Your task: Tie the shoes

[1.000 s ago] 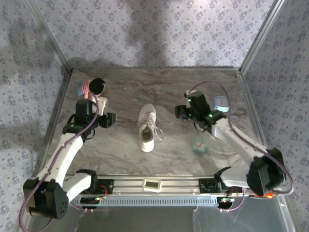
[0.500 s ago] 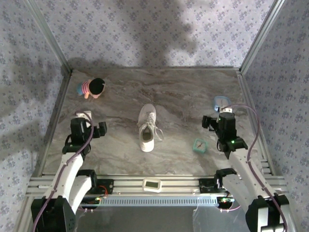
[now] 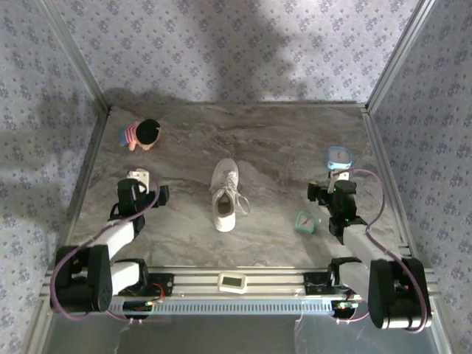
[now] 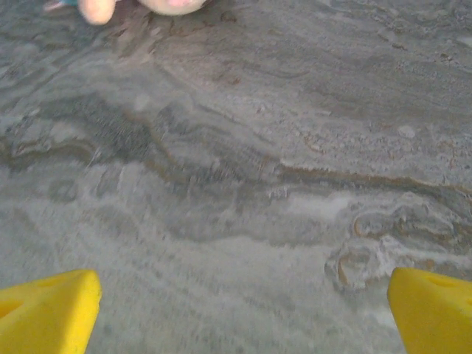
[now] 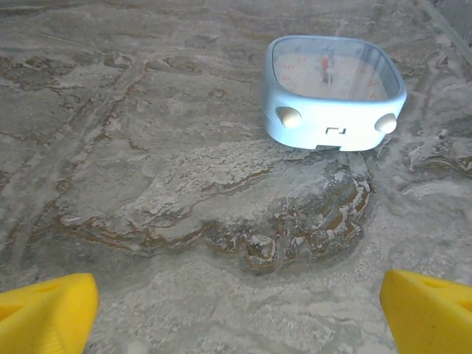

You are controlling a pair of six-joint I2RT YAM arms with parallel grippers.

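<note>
The shoe (image 3: 224,195), a white low-top sneaker with a dark inside, lies in the middle of the table with its toe pointing away from the arms. Its thin white laces (image 3: 241,203) trail off its right side. My left gripper (image 3: 137,178) sits low on the left, well apart from the shoe. In the left wrist view this gripper (image 4: 243,313) is open, with bare marble between the yellow fingertips (image 4: 48,310). My right gripper (image 3: 338,178) rests on the right, a little farther from the shoe. In the right wrist view it (image 5: 240,313) is open and empty.
A small doll (image 3: 141,133) with black hair lies at the far left, ahead of the left gripper. A light blue clock (image 5: 332,92) lies face up just ahead of the right gripper. A small teal clock (image 3: 304,221) sits right of the shoe. Metal rails edge the table.
Both arms have drawn back from beside the shoe toward the near edge and folded low. Both grippers have opened wider. The shoe has not moved.
</note>
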